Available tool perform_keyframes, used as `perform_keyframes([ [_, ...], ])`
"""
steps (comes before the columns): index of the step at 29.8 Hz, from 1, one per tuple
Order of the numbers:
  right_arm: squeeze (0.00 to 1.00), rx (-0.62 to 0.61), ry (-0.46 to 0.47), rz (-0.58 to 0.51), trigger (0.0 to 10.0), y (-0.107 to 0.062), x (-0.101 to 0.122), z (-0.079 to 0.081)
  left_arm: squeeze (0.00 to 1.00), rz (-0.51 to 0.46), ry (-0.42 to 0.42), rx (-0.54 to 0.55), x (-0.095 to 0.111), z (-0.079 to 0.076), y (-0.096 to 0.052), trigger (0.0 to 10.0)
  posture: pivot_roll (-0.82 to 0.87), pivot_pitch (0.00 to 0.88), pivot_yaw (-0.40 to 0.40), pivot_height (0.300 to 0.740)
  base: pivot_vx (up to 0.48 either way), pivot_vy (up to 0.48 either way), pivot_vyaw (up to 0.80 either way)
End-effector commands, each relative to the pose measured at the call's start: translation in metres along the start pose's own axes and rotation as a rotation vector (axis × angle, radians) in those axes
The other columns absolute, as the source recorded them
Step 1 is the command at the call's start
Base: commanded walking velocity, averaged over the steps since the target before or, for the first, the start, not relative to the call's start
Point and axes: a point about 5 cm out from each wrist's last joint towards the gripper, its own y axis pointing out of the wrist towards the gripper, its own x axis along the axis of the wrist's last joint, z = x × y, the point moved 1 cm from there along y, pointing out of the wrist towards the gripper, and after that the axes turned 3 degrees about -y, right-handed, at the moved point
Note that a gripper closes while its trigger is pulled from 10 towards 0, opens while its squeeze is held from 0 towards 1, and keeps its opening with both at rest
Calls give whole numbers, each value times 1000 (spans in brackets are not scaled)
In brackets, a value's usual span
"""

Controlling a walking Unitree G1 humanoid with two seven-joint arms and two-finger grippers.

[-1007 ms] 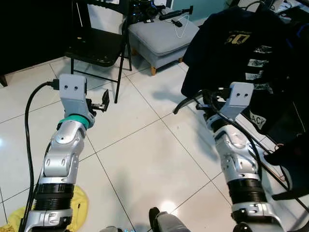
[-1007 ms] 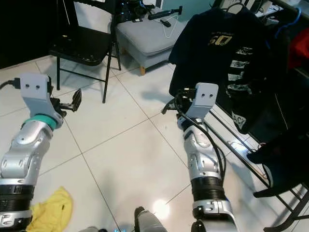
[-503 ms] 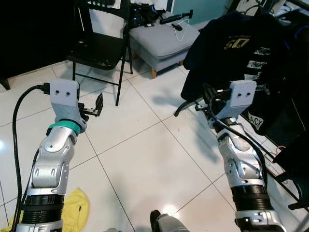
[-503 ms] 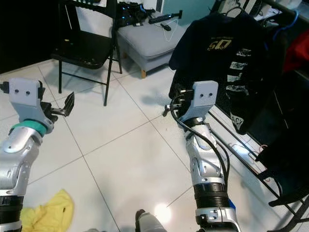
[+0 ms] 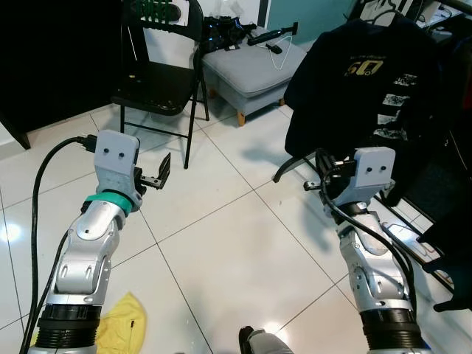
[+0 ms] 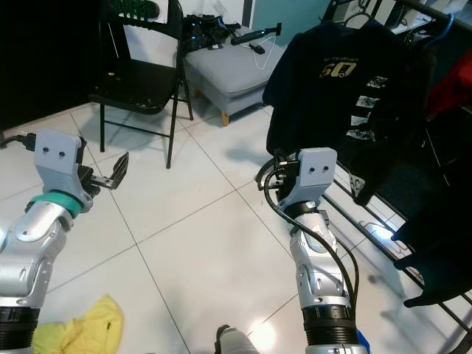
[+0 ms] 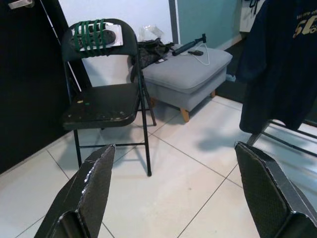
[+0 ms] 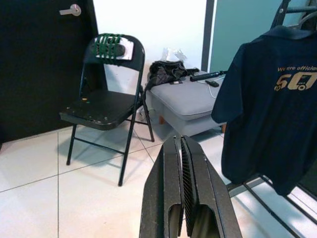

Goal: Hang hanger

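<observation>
Green cord is wound round the backrest of a black folding chair [image 5: 157,78] at the far left. A dark T-shirt [image 5: 363,80] hangs on a clothes rack [image 6: 427,11] at the right, and a blue hanger [image 6: 443,26] hangs further along its rail. My left gripper [image 5: 158,174] is held up in front of the chair, well short of it, open and empty. My right gripper [image 6: 262,175] is raised near the T-shirt's lower edge, its fingers [image 8: 184,197] shut with nothing between them.
A grey ottoman [image 5: 256,63] with dark clothes, a cable and a black bar on it stands behind the chair. A yellow cloth [image 5: 122,329] lies on the white tiles by my left side. A black door [image 8: 43,59] is at the far left. The rack's low rails [image 5: 417,237] run along the floor at the right.
The whole view has shifted, bringing the chair's backrest and green cord into sight. Both arms stay raised; the right gripper sits lower in the picture. Neither gripper has changed its state.
</observation>
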Motion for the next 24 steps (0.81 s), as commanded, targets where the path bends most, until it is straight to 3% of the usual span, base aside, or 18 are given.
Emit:
perform_keyframes([
  [1, 0, 2, -17, 1, 10000, 0, 1, -2, 0, 14, 7, -4, -6, -1, 0, 10000, -59, 47, 40, 740, 0, 0, 0],
  [9, 0, 6, -33, 35, 10000, -1, -7, -3, 0, 83, 3, -4, -33, -3, -8, 10000, -80, 8, 13, 740, 0, 0, 0],
  [13, 0, 2, -34, 31, 10000, 3, -8, 0, 0, 94, 42, -55, -40, -13, -5, 10000, -78, 0, 63, 740, 0, 0, 0],
  [15, 0, -10, -26, 23, 10000, 4, -8, 2, 0, 87, 50, -89, -38, -18, 0, 10000, -88, 0, 82, 740, 0, 0, 0],
  [18, 0, -40, -12, 17, 10000, 5, -11, 3, 0, 58, 77, -143, -28, -26, 25, 10000, -109, 0, 111, 740, 0, 0, 0],
  [24, 0, -25, -14, 11, 10000, 2, -11, 7, 0, 36, 76, -129, -22, -21, 34, 10000, -124, 0, 108, 740, 0, 0, 0],
])
